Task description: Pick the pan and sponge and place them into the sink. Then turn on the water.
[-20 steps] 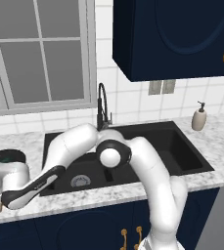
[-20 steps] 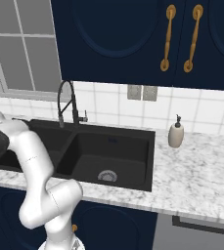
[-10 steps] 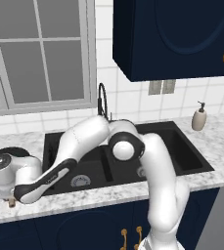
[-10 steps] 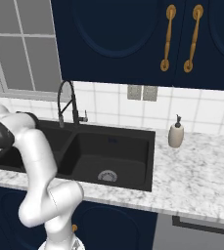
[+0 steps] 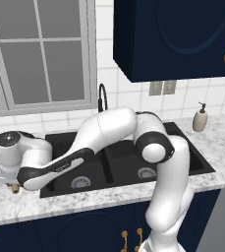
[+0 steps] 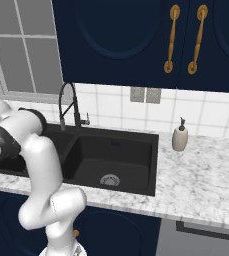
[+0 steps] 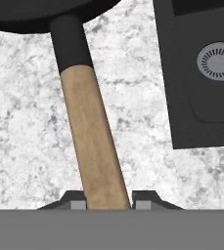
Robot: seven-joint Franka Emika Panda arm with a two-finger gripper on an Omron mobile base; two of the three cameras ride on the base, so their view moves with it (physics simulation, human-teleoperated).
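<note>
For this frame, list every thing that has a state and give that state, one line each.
gripper: shut on the pan's wooden handle, a fingertip on each side.
pan: held by the handle, over the marble counter beside the sink, not in a basin.
sink: both basins show nothing but their drains.
faucet: off, no stream showing.
upper cabinet doors: closed.
soap dispenser: upright on the counter.

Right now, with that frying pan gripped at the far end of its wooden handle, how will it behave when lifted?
The pan looks rigid, so it should not flex. The tool clamps the handle's end, far from the black bowl, so the bowl's weight will probably drag that side down. The handle looks smooth and round, so it might twist between the fingers.
</note>
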